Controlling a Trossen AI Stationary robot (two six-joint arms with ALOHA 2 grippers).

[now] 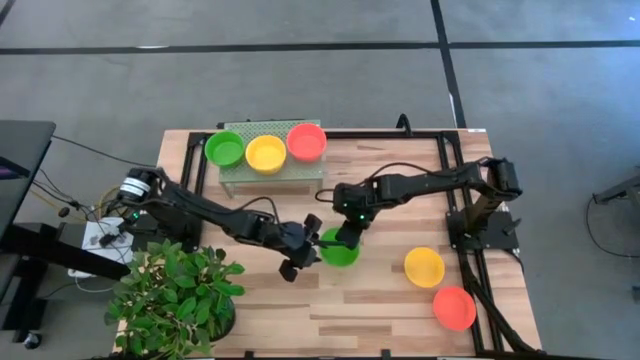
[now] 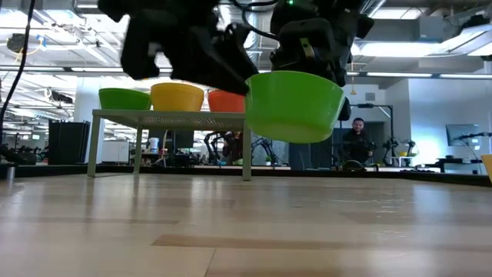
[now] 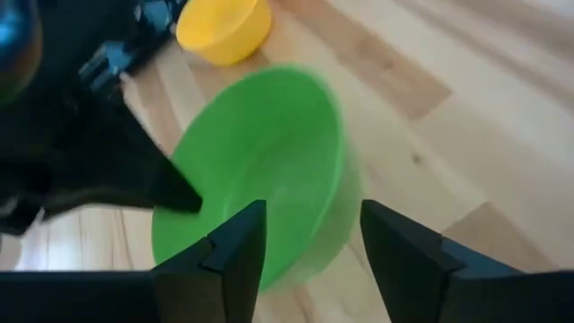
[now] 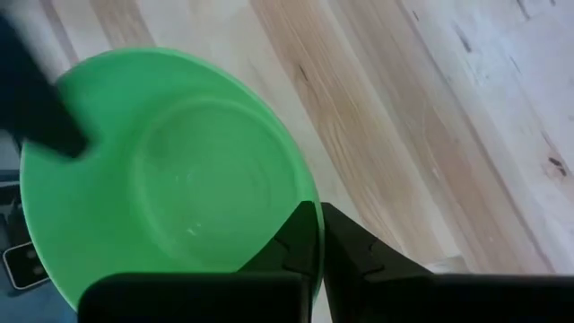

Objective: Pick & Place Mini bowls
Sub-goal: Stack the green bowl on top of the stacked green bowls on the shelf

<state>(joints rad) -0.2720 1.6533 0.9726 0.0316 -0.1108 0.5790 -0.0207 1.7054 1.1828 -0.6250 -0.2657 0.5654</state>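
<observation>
Mid-air, green bowl (image 1: 340, 250) hangs clear of the wooden table (image 1: 380, 300), as the low view shows daylight under it. Right gripper (image 1: 348, 238) pinches the bowl's rim, fingers nearly together with one inside and one outside the wall, seen in the right wrist view on the rim (image 4: 309, 242). Left gripper (image 1: 305, 245) sits just beside the same bowl on the opposite side, fingers (image 3: 238, 247) about half open, one over the bowl's inside and the other outside it; whether either touches the rim I cannot tell.

Beyond the right gripper, toward the table's right end, a yellow bowl (image 1: 424, 266) and a red-orange bowl (image 1: 454, 307) rest on the wood, near each other, well apart from the held bowl. Behind both grippers, a pale green mesh rack (image 1: 270, 175) carries three more in a row: green rack bowl (image 1: 225, 149), yellow rack bowl (image 1: 266, 153), red-orange rack bowl (image 1: 306, 141).

Potted plant (image 1: 175, 295) stands at the table corner near the left arm's base. A person (image 2: 356, 138) shows in the room far behind.
</observation>
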